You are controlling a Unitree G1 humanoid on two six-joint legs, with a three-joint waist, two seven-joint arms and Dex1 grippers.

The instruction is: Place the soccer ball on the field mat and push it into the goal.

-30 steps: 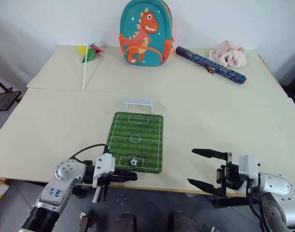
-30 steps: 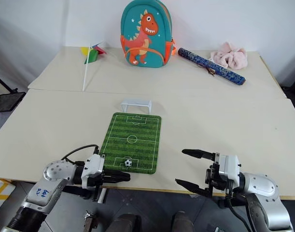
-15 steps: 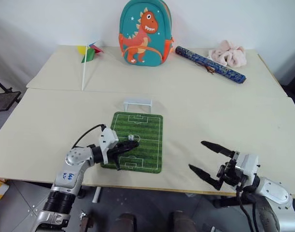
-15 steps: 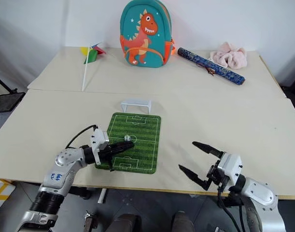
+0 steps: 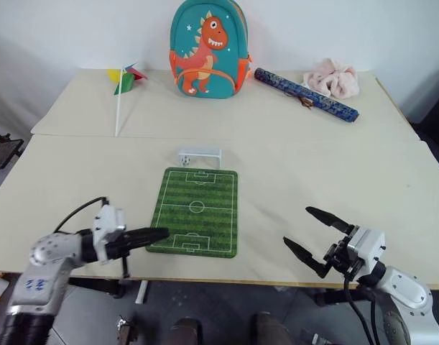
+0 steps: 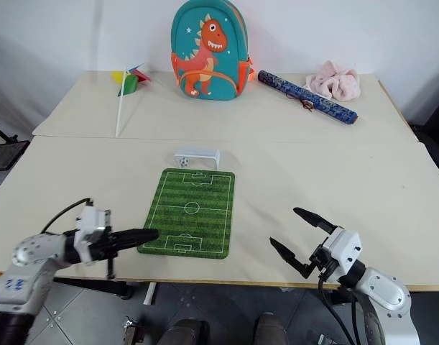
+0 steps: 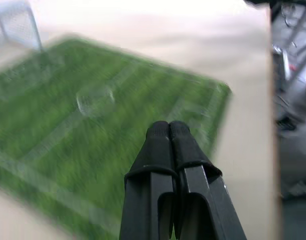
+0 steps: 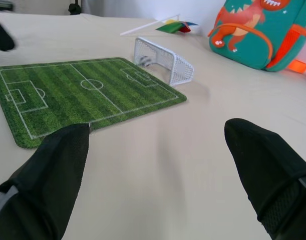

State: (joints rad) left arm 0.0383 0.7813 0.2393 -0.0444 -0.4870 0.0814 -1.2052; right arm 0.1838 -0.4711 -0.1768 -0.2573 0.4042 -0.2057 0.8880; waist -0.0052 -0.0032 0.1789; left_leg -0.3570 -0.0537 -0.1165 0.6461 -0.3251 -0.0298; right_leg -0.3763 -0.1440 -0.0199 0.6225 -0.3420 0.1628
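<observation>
We judged the push done, for the soccer ball (image 6: pixel 184 162) lay inside the goal (image 6: pixel 197 157) just beyond the field mat (image 6: pixel 189 213), well away from our closed, empty left claw (image 6: pixel 149 233) at the mat's near-left corner and our open right claw (image 6: pixel 292 233).

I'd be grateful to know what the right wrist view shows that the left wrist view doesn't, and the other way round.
The right wrist view adds the dinosaur backpack, the pinwheel, the soccer ball sitting blurred inside the goal, and the right gripper with its fingers wide apart. The left wrist view adds the left gripper, fingers pressed together, aimed across the field mat, and the table edge with floor beyond. Both share the field mat, the goal and the table.
</observation>
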